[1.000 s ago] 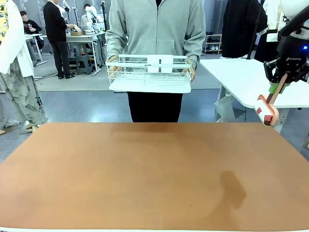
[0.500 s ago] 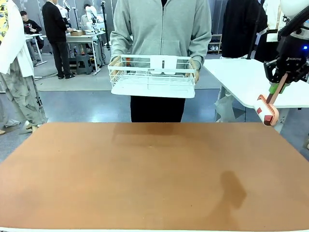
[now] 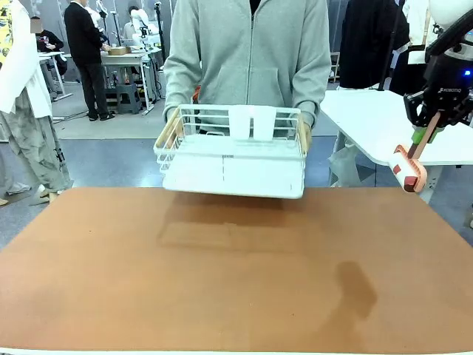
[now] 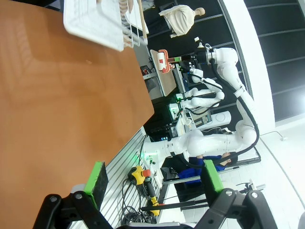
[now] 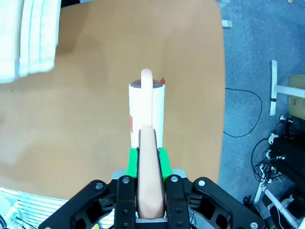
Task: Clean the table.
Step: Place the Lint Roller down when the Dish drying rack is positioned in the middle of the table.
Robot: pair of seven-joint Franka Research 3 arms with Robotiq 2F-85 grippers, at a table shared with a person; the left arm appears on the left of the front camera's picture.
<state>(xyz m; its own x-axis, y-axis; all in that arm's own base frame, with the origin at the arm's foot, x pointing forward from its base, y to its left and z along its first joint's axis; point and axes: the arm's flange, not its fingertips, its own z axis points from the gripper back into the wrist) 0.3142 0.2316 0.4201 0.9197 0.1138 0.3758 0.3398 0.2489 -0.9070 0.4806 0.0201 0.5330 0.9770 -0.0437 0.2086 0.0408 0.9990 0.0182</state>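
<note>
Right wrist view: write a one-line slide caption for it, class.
Right gripper shut on the pink handle of a lint roller above the terracotta table.

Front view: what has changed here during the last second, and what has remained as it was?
The person brought the white wire rack nearer and lower. Held in both hands, it now hangs over the far edge of the table and casts a shadow there. Nothing was taken hold of or let go. The right gripper stayed in place, shut on the pink-handled roller.
</note>
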